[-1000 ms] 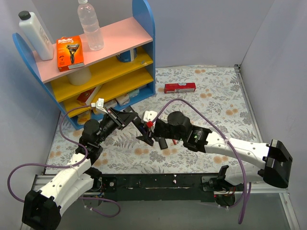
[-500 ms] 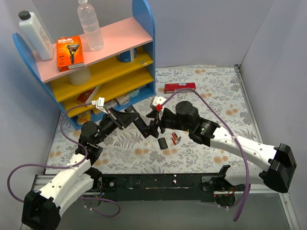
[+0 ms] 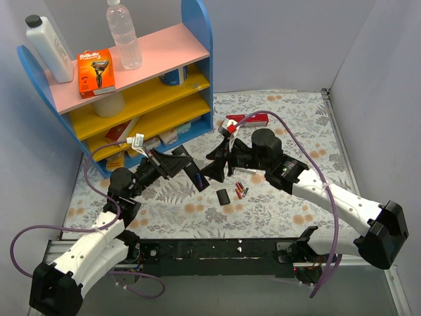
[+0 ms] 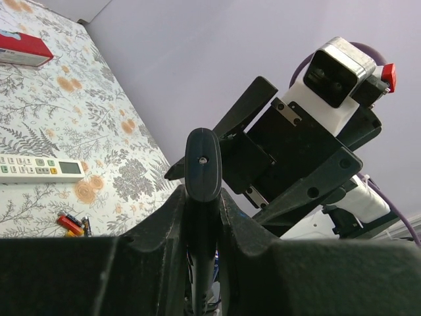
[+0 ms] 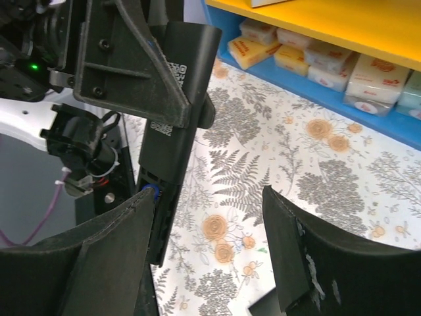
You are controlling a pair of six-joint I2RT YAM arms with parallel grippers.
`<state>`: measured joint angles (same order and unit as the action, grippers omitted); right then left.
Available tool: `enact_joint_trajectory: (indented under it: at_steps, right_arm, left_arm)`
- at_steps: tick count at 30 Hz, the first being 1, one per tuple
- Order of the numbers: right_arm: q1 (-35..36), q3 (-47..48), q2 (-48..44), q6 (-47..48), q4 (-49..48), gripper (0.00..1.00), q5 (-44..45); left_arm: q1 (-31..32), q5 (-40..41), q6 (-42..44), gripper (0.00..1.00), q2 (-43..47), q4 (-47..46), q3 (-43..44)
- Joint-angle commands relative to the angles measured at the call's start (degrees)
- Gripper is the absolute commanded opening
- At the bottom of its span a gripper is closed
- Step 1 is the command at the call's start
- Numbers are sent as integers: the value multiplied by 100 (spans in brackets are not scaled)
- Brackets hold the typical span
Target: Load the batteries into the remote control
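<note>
The floral surface lay before a blue shelf unit. Over it the right claw had drawn back toward the upper centre of the overhead view, jaws apart and empty. That uncovered the batteries lying loose at centre, just beside a small black cover (probably the battery door). The left claw stayed clamped on the black remote control, tilted clear of the surface. Loading likely still needed a cell fetched.

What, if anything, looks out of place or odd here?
Nothing looks damaged. Loose batteries and a small black panel, likely the battery cover, lie side by side on the floral mat, while the left gripper holds the black remote in the air.
</note>
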<state>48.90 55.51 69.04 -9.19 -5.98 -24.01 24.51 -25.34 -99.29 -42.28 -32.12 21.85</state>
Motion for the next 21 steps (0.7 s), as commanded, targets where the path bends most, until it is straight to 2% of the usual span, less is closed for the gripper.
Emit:
enact_joint_trajectory:
  at_steps: [1,7,11,14,21]
  right_arm:
    - [-4,118,-48,-364,-290,73,-420]
    - [5,347,-4,-232,184,71,-17]
    - [-4,408,-13,-232,369,68,352]
    - [-4,627,-22,-215,597,61,581]
    - [31,1480,365,-566,1836,40,617]
  left_arm:
    - [19,-85,-21,0,18,-163,92]
    - [19,398,-179,0,-166,592,303]
    - [18,565,-469,0,-254,584,180]
    - [27,732,-495,0,-245,698,101]
    - [19,803,-495,0,-298,681,101]
